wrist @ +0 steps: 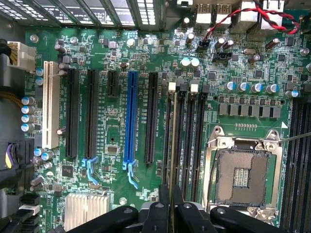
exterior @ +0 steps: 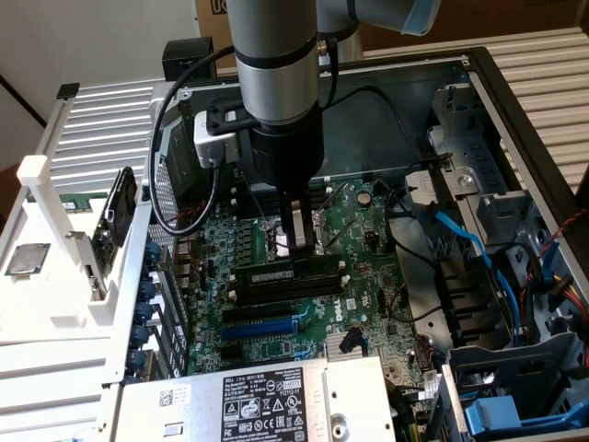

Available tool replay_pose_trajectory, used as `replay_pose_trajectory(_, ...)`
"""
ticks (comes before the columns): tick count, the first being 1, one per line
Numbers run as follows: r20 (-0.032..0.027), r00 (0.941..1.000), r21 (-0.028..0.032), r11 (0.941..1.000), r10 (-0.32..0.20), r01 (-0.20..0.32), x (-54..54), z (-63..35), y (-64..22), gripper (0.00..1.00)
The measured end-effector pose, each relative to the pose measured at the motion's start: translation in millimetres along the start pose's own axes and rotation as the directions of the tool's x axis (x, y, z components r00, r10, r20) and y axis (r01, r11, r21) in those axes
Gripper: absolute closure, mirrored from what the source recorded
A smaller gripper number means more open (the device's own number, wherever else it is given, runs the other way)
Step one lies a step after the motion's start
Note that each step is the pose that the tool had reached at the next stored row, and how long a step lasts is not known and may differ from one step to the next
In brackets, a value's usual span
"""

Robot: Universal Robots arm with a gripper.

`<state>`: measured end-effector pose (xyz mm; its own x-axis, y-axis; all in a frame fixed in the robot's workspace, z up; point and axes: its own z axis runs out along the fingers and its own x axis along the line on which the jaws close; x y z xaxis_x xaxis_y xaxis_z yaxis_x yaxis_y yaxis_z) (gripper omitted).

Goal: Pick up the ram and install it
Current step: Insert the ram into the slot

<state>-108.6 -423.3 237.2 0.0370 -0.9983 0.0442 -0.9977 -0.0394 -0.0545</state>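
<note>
Gripping ram (wrist: pixel 172 145) edge-up, tool (wrist: pixel 171 204); parallel black slots (wrist: pixel 187 141)

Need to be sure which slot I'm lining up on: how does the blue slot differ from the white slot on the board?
The blue slot is long and sits between black slots; the white slot is shorter and sits at the edge of the row, with a black slot on one side only. The blue slot ends in a light blue latch; no such latch shows on the white slot. Both are empty and run parallel across the green board.
</note>
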Motion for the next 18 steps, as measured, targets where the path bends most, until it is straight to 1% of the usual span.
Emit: replay_pose_trajectory(18,-0.0003,1.0,-0.0003,1.0,0.007,-0.007,0.3,2.6,-0.1,0.87)
